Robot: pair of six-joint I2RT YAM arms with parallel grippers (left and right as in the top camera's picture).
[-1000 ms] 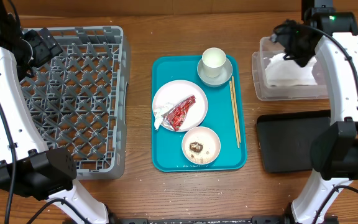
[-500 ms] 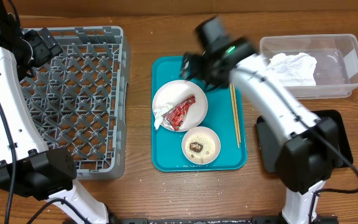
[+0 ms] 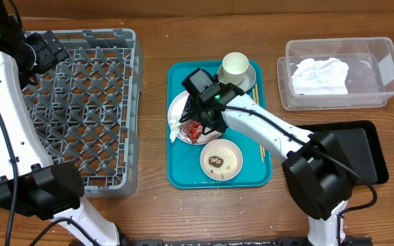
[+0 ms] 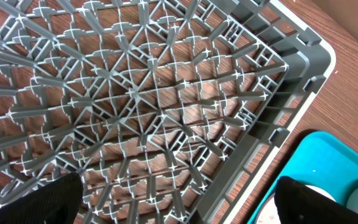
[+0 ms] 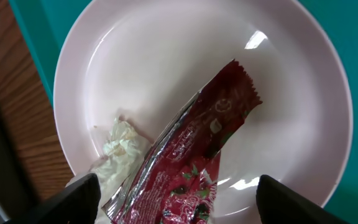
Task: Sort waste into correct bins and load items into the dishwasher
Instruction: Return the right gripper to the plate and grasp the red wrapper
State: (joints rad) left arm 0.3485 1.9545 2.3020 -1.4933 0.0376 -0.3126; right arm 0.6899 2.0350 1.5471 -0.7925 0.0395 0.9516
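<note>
Squarely on the large white plate (image 5: 278, 56) lies the red wrapper (image 5: 197, 149), its long axis running 7 to 1 o'clock in the right wrist view, crimped end at 1, napkin scrap (image 5: 120, 146) at its 8 o'clock. The right end effector (image 5: 185, 202) hovers above, fingers apart. Done, I judge: only the white paper (image 3: 319, 75) in the clear tub (image 3: 385, 51). Left: wrapper, cup (image 3: 235, 65), chopsticks (image 3: 259, 130), small dish (image 3: 231, 160). The dish rack (image 3: 81, 102) at 9 o'clock holds nothing, the left end effector (image 4: 182, 199) spread above it

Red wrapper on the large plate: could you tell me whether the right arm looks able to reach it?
Probably yes: the right gripper hangs open over the red wrapper, and nothing covers it.
</note>
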